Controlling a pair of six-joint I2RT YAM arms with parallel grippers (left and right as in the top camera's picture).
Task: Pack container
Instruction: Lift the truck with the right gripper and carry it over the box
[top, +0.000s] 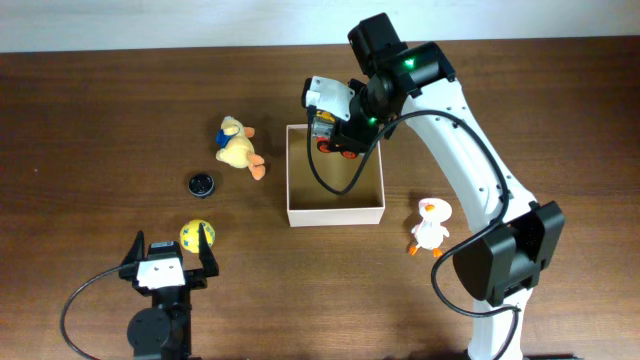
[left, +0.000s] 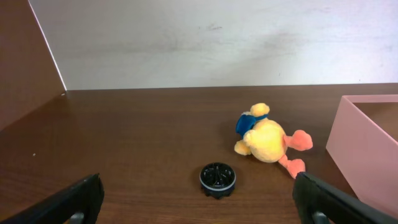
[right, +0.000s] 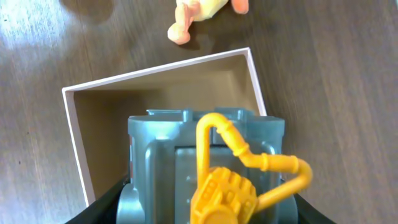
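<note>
Overhead view: the task is judged early-stage. The container (top: 336, 213) sits mid-table, and whatever part of its tan floor is seen is bare; no item is seen lying inside yet. Part of the floor is hidden by the arm and its load, so that bit can't be checked.

The right gripper (top: 338, 128) is clamped on a grey toy vehicle (right: 205, 162) w/ a yellow pipe and orange wheels, which is carried over the container's far half. Whether it touches the floor can't be told. Its drop-off is judged the step in hand.

Left to pack, all outside the container:
- yellow duck plush (top: 238, 146), near the container's left wall
- black round cap (top: 201, 184), further left of the container
- yellow ball (top: 197, 235), left of the container's near corner
- white duck plush (top: 430, 225), just beside the container's right wall

The left gripper (top: 170, 252) is spread wide, nothing grasped, and is parked well left of the container, close by the ball.

Brands/labels/writing: none that can be read in any view.
</note>
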